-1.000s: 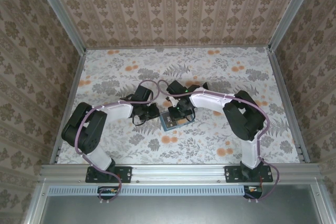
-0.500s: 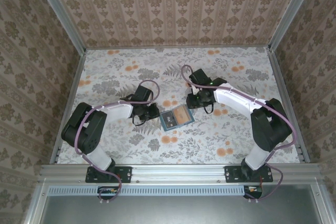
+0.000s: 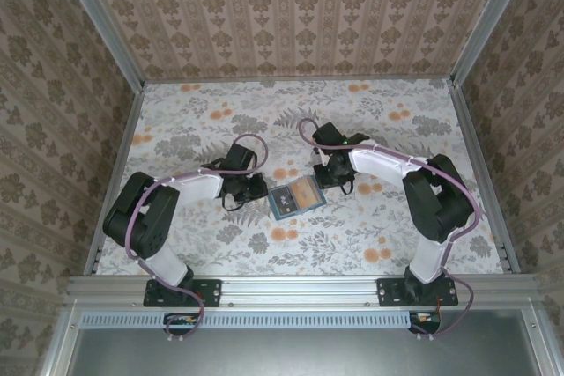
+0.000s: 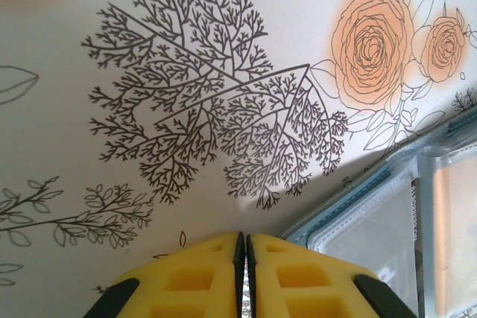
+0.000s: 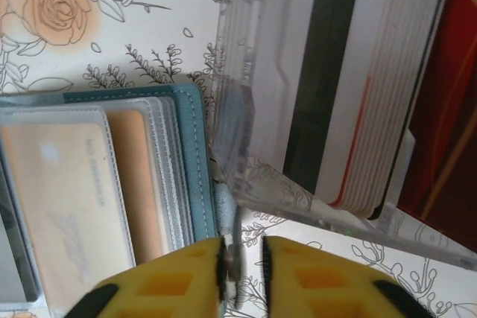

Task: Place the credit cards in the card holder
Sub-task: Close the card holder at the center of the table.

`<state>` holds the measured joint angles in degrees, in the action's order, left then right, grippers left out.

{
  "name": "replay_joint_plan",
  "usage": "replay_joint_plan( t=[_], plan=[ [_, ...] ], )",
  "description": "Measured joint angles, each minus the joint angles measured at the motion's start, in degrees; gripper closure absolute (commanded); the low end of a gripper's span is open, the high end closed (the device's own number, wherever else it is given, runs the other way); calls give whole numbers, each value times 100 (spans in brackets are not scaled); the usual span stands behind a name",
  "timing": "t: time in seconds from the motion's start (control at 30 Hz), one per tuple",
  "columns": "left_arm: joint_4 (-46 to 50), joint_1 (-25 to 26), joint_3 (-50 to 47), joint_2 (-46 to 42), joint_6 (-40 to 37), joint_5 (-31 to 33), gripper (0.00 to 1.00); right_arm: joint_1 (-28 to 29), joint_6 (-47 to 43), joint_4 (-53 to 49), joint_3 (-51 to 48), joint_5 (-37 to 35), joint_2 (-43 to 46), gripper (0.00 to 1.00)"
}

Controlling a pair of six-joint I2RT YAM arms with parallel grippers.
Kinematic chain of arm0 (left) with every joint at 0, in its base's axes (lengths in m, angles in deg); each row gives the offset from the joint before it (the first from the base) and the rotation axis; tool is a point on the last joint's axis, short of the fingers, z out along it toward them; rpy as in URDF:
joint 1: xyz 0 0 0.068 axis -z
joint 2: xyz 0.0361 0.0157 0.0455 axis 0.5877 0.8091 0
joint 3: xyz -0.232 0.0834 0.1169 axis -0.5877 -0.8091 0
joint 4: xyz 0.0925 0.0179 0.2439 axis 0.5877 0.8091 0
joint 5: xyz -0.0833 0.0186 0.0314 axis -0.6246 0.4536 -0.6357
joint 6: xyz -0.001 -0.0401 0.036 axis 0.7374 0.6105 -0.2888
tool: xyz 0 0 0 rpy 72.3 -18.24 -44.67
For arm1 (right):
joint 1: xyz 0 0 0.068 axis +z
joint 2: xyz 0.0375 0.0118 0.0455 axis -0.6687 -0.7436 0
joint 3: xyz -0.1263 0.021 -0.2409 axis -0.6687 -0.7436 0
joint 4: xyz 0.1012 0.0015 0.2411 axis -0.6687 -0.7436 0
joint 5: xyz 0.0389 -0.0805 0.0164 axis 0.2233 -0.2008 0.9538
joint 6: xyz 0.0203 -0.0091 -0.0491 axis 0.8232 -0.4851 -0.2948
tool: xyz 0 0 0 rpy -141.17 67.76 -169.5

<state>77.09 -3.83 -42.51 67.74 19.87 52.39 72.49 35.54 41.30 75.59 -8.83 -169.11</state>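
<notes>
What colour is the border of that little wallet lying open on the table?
Teal-blue. The card holder and its border show best in the right wrist view.

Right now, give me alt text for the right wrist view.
The right tool, nearly shut on a thin grey edge, points at the gap between the open teal card holder at picture left and a clear rack of cards.

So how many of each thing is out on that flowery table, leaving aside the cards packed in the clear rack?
Robot arms: 2 (left arm, right arm)
Teal card holder: 1
Clear slotted rack: 1
Total: 4
The cards in the rack stand edge-on, too tightly packed to count.
</notes>
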Motion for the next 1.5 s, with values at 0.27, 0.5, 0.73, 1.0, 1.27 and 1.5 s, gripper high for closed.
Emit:
replay_joint_plan(
  t=[0.27,0.5,0.73,1.0,1.27,1.5],
  plan=[
    [-11,-7,0,0,-11,-17,86,0,-20,42,0,2,0,96],
    [-42,-13,0,31,-11,-37,86,186,-22,-33,107,131,201,96],
    [-85,-66,2,87,-9,-125,86,640,46,-118,483,415,527,96],
    [-229,-81,-57,105,4,-151,86,1163,400,138,866,1189,343,95],
    [-767,-332,-509,-138,17,-448,85,1416,584,439,994,1679,-372,85],
    [-155,-1029,-863,-1064,-103,-66,85,1412,638,428,1043,1950,-461,54]
  ],
)
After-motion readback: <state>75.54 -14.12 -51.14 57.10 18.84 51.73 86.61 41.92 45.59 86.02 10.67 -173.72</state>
